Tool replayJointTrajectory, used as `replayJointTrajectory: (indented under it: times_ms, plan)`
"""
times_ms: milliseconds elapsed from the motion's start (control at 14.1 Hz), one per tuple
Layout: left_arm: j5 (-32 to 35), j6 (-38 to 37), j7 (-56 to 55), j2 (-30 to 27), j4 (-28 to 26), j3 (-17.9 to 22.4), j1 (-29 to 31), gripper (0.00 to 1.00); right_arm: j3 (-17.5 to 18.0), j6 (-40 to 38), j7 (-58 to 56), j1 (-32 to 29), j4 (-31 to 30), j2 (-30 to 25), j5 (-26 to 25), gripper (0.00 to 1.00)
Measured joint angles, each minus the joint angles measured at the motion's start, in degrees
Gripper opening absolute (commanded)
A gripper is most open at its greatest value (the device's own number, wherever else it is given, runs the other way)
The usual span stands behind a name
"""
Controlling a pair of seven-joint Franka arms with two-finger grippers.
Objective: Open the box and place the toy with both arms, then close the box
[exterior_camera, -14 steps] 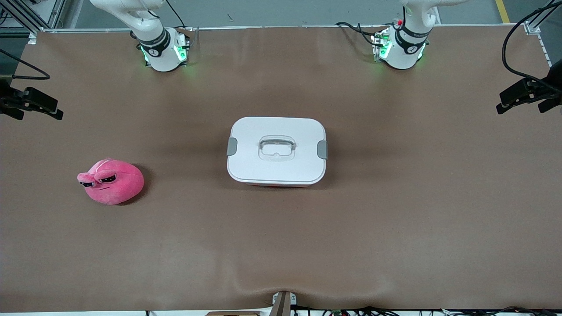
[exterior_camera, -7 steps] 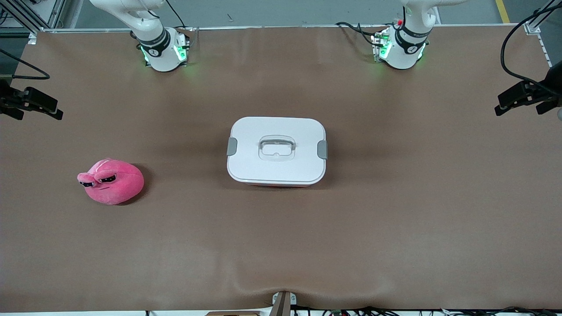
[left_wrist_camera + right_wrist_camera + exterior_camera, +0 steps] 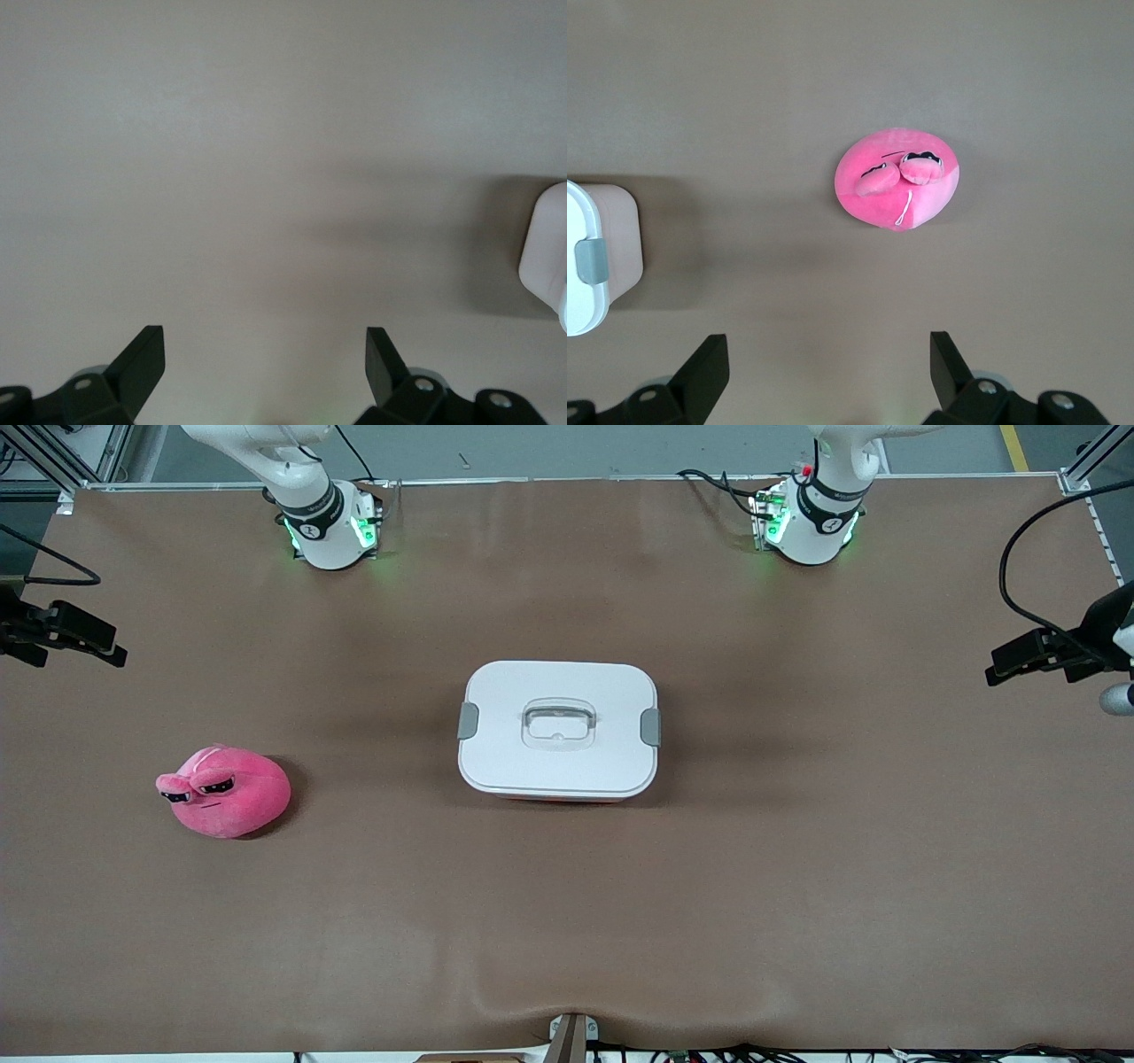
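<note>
The box (image 3: 558, 731) stands in the middle of the table with its white lid on, both grey side clips (image 3: 468, 721) down and the clear handle (image 3: 558, 722) lying flat. Toward the right arm's end lies the pink toy (image 3: 226, 791), a little nearer the front camera than the box. My right gripper (image 3: 84, 642) hangs open and empty over that end of the table; its wrist view shows the toy (image 3: 899, 177), the box's end (image 3: 594, 257) and the gripper (image 3: 829, 363). My left gripper (image 3: 1019, 660) hangs open over the left arm's end; its wrist view shows the gripper (image 3: 264, 359) over bare table and a box corner (image 3: 545, 257).
A brown mat (image 3: 797, 886) covers the table, with a low wrinkle near the front edge (image 3: 567, 1005). Both arm bases (image 3: 332, 527) stand at the back edge, lit green. A black cable (image 3: 1019, 576) loops above the left gripper.
The left gripper has drifted toward the box; its cable loop shifted with it. The right gripper, the box and the toy have not moved.
</note>
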Motion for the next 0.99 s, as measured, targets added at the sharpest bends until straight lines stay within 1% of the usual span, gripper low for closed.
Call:
replayJointTrajectory:
  times_ms: [212, 354, 707, 990]
  plan:
    - [0.0, 0.2, -0.7, 1.7, 1.0, 0.0, 0.1, 1.00, 0.0, 0.0, 0.0, 0.0, 0.0, 0.0, 0.0, 1.00]
    - [-1.2, 1.8, -2.5, 2.5, 1.2, -0.1, 0.1, 1.00, 0.1, 0.0, 0.0, 0.1, 0.0, 0.0, 0.0, 1.00]
    - [-2.7, 4.5, -11.3, 5.9, 1.3, -0.5, -0.4, 1.00, 0.2, 0.0, -0.1, 0.1, 0.0, 0.3, 0.0, 1.00]
    - [-2.8, 4.6, -22.6, 6.4, 1.4, -0.9, -3.2, 1.00, -0.2, -1.5, -0.1, -0.1, -0.2, 2.0, -0.1, 1.00]
